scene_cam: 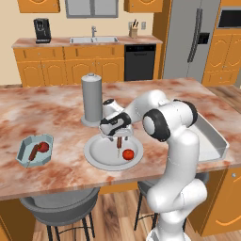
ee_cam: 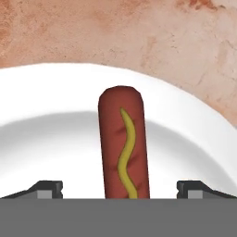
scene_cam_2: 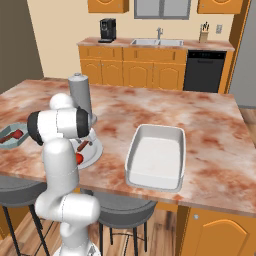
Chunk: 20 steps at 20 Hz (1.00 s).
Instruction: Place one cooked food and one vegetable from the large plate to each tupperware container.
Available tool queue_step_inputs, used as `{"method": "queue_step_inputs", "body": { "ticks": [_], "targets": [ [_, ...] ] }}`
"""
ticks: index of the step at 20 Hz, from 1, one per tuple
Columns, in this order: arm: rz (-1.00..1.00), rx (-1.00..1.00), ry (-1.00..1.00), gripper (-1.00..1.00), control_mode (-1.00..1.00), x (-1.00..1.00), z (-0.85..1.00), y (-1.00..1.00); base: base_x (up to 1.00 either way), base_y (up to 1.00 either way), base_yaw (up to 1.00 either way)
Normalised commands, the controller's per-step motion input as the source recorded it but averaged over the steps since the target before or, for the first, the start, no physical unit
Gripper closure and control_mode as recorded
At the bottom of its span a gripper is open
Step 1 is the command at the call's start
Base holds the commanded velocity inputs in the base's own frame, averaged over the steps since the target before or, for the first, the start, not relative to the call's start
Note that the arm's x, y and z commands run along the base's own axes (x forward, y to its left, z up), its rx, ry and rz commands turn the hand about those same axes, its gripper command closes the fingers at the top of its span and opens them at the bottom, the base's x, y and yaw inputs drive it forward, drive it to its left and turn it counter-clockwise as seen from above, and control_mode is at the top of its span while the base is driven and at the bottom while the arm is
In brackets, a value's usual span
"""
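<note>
- The gripper [scene_cam: 119,139] is hovering over the large plate [scene_cam: 96,155], fingers pointing down, with the jaws standing wide apart.
- In the hand view, 1 sausage [ee_cam: 123,148] with a yellow stripe is lying between the 2 fingertips [ee_cam: 46,189], neither tip touching it.
- For a clean pick, the hand should be descending straight, keeping the sausage centred, and closing across its narrow width.
- 1 tomato [scene_cam: 127,154] is sitting on the plate just beside the sausage, on the near right; the fingers should be avoiding it.
- The blue container [scene_cam: 24,156], far left, is already holding 1 sausage and 1 tomato.
- The white rectangular container [scene_cam_2: 155,157], right of the plate, is sitting empty and looks to be the destination.
- The upright grey cylinder [scene_cam: 92,99] is standing just beyond the plate; a lift toward the right should be clearing it.
</note>
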Motion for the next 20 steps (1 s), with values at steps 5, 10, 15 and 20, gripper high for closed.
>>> {"method": "queue_step_inputs", "body": {
  "ticks": [5,10,15,20],
  "targets": [
    [0.0,0.0,0.0,1.0,-1.0,0.0,-0.01,0.0,0.0,0.0,0.0],
    [0.0,0.0,0.0,1.0,-1.0,0.0,0.0,-0.05,0.0,0.0,0.0],
    [-0.07,0.0,0.0,1.0,-1.0,0.0,0.08,0.0,0.0,0.0,0.0],
    [-0.18,0.01,0.05,1.0,-1.0,-0.01,0.68,-0.02,0.0,0.0,0.0]
  ]
}}
